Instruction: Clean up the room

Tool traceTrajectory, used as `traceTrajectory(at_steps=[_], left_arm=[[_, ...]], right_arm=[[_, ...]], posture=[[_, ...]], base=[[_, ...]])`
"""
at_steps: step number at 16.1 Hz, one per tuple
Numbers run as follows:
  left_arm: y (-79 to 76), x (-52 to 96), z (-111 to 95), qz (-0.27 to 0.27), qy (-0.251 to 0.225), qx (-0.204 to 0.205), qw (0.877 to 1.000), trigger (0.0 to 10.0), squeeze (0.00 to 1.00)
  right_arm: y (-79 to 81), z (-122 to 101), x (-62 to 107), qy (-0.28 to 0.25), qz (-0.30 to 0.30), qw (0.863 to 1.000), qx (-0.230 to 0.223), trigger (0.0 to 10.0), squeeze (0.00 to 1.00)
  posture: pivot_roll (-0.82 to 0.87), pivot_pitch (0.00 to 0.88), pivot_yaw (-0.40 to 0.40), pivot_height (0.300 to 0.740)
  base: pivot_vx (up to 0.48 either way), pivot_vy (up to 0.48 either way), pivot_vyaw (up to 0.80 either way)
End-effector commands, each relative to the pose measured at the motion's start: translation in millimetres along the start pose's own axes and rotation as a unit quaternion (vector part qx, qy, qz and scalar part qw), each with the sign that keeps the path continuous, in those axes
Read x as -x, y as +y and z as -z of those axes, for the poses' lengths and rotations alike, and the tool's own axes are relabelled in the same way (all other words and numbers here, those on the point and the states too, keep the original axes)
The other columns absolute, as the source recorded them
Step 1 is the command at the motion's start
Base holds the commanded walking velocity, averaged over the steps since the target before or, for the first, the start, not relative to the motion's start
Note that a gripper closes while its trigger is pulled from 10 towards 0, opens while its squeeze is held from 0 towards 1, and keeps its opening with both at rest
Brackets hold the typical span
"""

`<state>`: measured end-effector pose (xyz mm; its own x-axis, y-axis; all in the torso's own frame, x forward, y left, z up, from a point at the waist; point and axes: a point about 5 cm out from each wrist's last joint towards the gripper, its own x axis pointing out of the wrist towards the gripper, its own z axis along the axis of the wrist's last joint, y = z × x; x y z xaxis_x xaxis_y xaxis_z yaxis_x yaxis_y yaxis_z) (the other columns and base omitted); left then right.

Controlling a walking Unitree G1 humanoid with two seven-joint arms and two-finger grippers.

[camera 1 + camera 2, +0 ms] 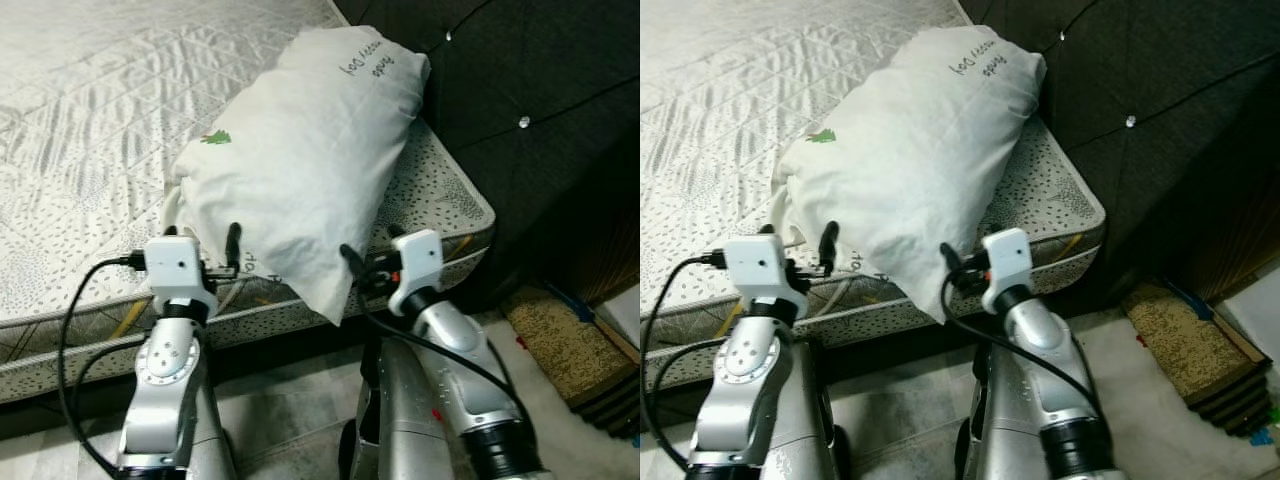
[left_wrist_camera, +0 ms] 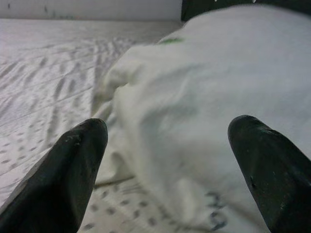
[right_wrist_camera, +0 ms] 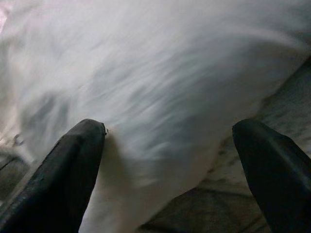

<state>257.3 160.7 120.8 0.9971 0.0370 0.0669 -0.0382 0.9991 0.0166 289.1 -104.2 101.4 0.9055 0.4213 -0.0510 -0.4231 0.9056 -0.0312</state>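
Two pincers sit at the pillow [image 1: 300,160], both spread wide, neither gripping anything. Pillow is white, with a small green mark and some dark print, lying slantwise on the corner of the mattress [image 1: 90,120]; its far end leans on the dark tufted headboard [image 1: 540,110], its near end hangs past the mattress edge toward the robot. Left pincer [image 1: 205,245] is at the pillow's near left corner, one finger up against the fabric, the other beside it over the mattress edge; left wrist view has pillow bulk between the two open fingertips [image 2: 77,165]. Right pincer [image 1: 368,258] is at the pillow's overhanging lower right edge, fingers wide, fabric between them in the right wrist view, which is blurred. Judgement: the arms bracket the overhanging end so they can take the pillow from both sides and square it against the headboard. Contact on the right can't be told. A brown mat [image 1: 560,335] lies on the floor right of the pillow, below the headboard.
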Motion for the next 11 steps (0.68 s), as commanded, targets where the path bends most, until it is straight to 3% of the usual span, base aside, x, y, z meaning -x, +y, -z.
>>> traceTrajectory(at_steps=[1, 5, 6, 7, 11], left_arm=[[6.3, 6.4, 3.0, -0.006, 0.012, -0.007, 1.0, 10.0, 0.0], [26.0, 23.3, 7.8, -0.026, 0.031, -0.031, 0.999, 10.0, 0.0], [29.7, 26.4, 8.3, -0.034, 0.034, -0.036, 0.998, 10.0, 0.0], [30.6, 27.7, 8.0, -0.037, 0.035, -0.037, 0.998, 10.0, 0.0], [31.9, 30.4, 4.1, -0.045, 0.031, -0.039, 0.998, 10.0, 0.0]], right_arm=[[0.5, 4.9, -2.3, 0.027, -0.003, 1.0, 0.006, 10.0, 0.0], [21.2, 16.3, -13.9, 0.077, -0.081, 0.994, -0.006, 10.0, 0.0], [25.2, 12.4, -23.4, 0.071, -0.085, 0.994, 0.003, 5.9, 0.0], [29.1, 7.0, -31.6, 0.064, -0.086, 0.994, -0.009, 0.0, 0.0], [30.7, -20.0, -64.1, 0.038, -0.065, 0.997, -0.034, 0.0, 0.0]], posture=[[0.01, 0.096, -0.102, 0.499], [0.06, 0.111, -0.116, 0.499], [0.06, 0.111, -0.116, 0.499], [0.07, 0.112, -0.123, 0.499], [0.1, 0.108, -0.129, 0.499]], base=[[0.0, 0.0, 0.0], [0.0, 0.0, 0.0], [0.0, 0.0, 0.0], [0.0, 0.0, 0.0], [0.0, 0.0, 0.0]])
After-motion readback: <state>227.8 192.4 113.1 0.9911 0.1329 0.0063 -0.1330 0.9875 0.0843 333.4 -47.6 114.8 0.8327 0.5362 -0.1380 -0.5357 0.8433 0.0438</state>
